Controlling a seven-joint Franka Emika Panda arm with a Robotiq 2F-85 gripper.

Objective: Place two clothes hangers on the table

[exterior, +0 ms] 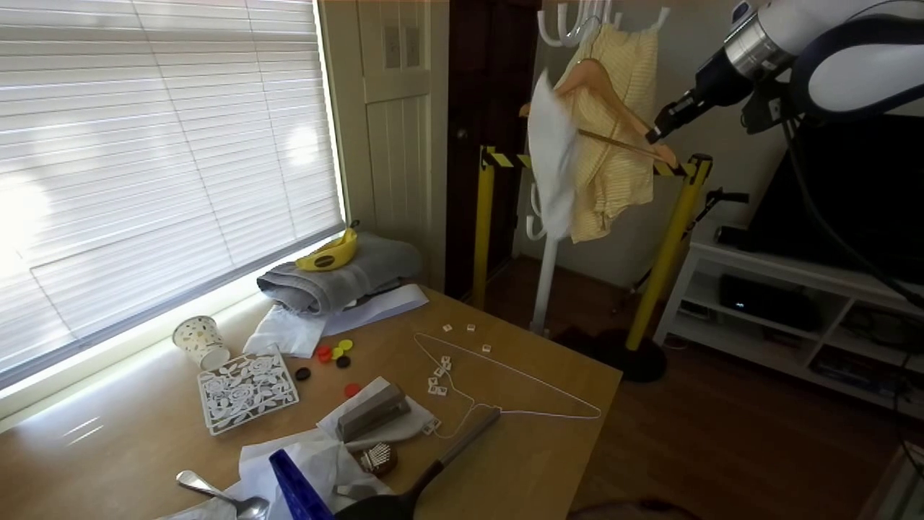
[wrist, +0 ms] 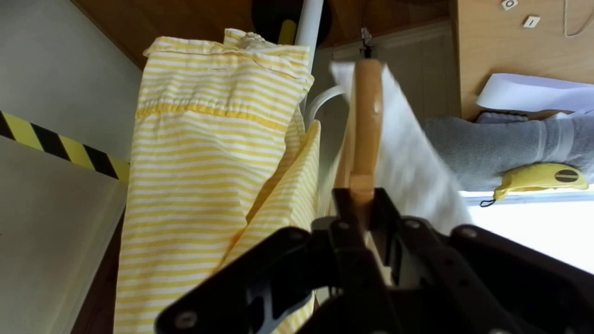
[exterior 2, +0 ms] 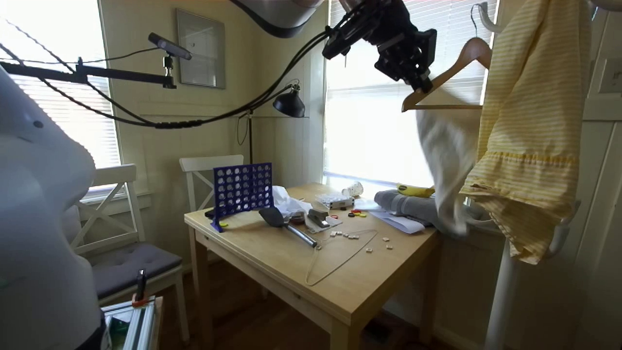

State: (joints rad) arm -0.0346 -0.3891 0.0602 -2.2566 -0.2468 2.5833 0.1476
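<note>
Curved tan wooden clothes hanger (wrist: 368, 120): up in the air, past the edge of the light-brown wooden worktop (exterior: 534, 448) that faced the white coat rack (exterior: 546, 289); its metal hook overlapped a rack peg, though whether it bore on it I could not tell.
Black two-fingered claw (wrist: 363, 197): I had it clenched on the wooden hanger near one lower end, a finger on either side.
Thin pale wire clothes hanger (exterior: 548, 414): it lay flat on the worktop, near the corner where the rack-side edge met the edge opposite the window (exterior: 166, 144).
Small square white tiles (exterior: 442, 391): some lay along one shoulder of the wire hanger, some between it and the rack-side edge.
Black spatula with a grey handle (exterior 2: 301, 234): its handle end reached the wire hanger; touching or not, I could not tell.
Blurred white cloth (exterior: 552, 159): it hung just beside the wooden hanger.
Yellow-and-white striped garment (wrist: 195, 176): it hung at the rack.
Folded grey towel (exterior: 382, 263): it rested by the corner of the window-side and rack-side edges, a yellow banana-shaped pouch (wrist: 533, 178) on top.
Blue upright grid (exterior 2: 253, 187): it stood near the edge opposite the rack.
</note>
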